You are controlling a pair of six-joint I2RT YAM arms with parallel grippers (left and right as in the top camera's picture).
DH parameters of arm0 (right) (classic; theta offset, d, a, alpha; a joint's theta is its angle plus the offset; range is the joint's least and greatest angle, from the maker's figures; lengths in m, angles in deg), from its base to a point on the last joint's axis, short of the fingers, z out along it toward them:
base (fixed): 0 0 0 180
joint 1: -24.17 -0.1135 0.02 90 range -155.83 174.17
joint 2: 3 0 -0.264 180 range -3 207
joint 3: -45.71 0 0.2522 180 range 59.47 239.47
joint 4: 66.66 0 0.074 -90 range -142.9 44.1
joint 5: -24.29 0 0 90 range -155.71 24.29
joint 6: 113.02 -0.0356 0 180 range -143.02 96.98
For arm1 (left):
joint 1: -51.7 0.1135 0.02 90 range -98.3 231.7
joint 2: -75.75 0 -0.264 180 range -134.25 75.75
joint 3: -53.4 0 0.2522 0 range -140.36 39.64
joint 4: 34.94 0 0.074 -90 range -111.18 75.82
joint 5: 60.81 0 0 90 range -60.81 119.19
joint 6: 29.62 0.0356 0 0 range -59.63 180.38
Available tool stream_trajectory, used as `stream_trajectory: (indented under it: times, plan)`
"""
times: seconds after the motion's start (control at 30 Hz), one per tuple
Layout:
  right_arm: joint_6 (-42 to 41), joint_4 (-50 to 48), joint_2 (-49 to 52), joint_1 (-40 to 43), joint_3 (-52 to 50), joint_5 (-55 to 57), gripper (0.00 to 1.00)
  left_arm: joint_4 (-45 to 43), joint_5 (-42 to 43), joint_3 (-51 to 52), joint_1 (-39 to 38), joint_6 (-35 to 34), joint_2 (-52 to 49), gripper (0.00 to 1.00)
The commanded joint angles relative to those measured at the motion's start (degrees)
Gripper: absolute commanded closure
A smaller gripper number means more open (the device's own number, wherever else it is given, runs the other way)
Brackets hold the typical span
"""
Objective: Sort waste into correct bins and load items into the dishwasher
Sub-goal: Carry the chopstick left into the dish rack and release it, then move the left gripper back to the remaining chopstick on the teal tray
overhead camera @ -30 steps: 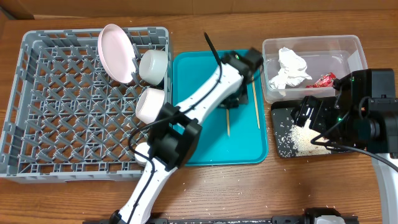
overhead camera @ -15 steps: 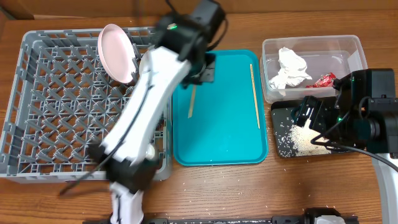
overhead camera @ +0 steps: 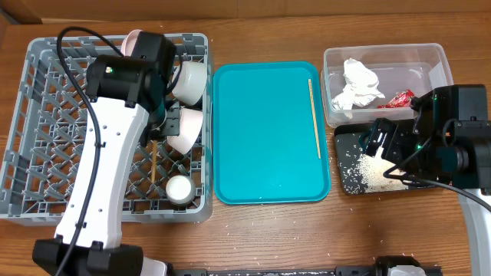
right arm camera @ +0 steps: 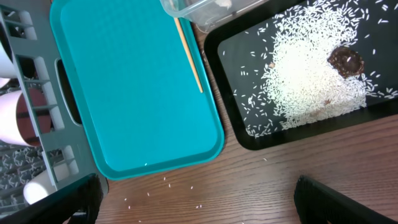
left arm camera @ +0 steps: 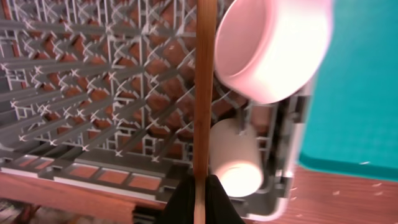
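- The wooden bench is carrying a grey dish rack on the left, a teal tray in the middle and two bins on the right.
- The left hand is clenching one chopstick and holding it over the rack's lattice floor, just beside a tilted bowl and the small cup (whether its far end is touching the grid, I cannot tell).
- Around it, the rack is already holding that bowl, a second bowl, the cup and the plate, whose pink rim is peeking out behind the arm.
- Further out, the other chopstick is lying on the teal tray near its right edge.
- The clear tub is holding the napkin and red wrapper; the black tray is holding the rice and brown scrap.
- The right hand is hanging released, jaws wide, grasping nothing, by the black tray.
- The job is looking nearly finished: placing this chopstick and fetching the other are remaining.
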State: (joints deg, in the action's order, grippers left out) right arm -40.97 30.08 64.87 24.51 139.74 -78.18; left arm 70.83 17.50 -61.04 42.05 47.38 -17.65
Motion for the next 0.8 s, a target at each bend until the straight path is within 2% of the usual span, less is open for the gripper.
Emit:
stream_trajectory:
  times: [0.0, 0.4, 0.77]
  plan:
    - [0.2, -0.3, -0.3, 0.0, 1.1, 0.4, 0.0, -3.9, -0.7, 6.9, 2.0, 5.3, 0.3, 0.96]
    - [0.2, -0.3, -0.3, 0.0, 1.1, 0.4, 0.0, -15.1, -1.0, 23.2, 3.3, 4.7, 0.3, 0.96]
    - [0.2, -0.3, -0.3, 0.0, 1.1, 0.4, 0.0, -18.5, -0.5, 24.9, 7.5, 6.8, 0.3, 0.96]
